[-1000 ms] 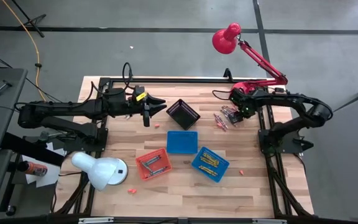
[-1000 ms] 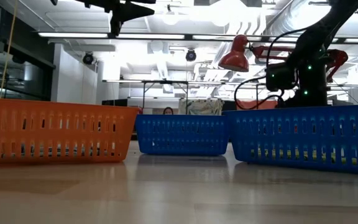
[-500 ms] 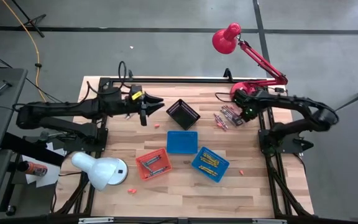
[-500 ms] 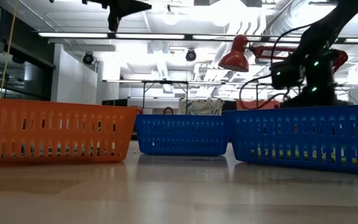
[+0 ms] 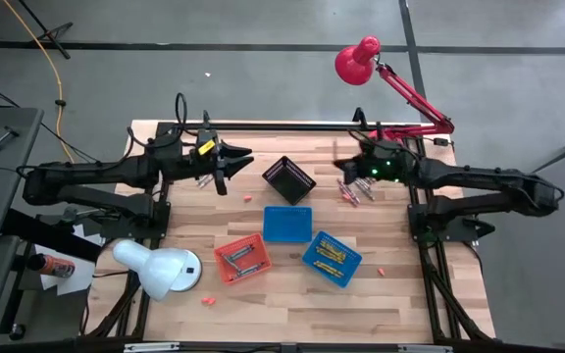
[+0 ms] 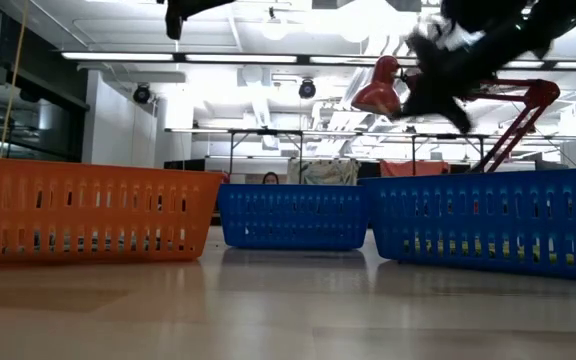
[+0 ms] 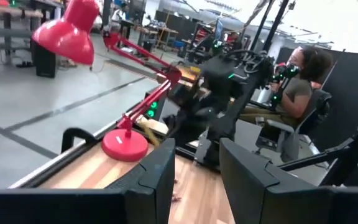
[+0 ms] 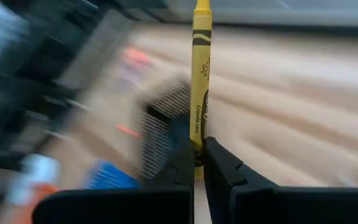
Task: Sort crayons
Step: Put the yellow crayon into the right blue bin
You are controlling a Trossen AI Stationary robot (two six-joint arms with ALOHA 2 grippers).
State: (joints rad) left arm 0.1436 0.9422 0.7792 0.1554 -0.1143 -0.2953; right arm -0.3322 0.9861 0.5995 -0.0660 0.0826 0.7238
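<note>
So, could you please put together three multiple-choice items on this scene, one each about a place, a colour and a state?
1. Where on the table does the black basket stand?
A. at the front edge by the white lamp
B. toward the back, between the two arms
C. inside the red-orange basket

2. What colour is the crayon in the right hand?
A. yellow
B. blue
C. pink

3. How is the left hand?
A. shut on a crayon
B. resting in a basket
C. open and empty

Answers: 1 B, the high view shows it there. 2 A, the right wrist view shows a yellow stick pinched. 3 C, its fingers stand apart with nothing between.
</note>
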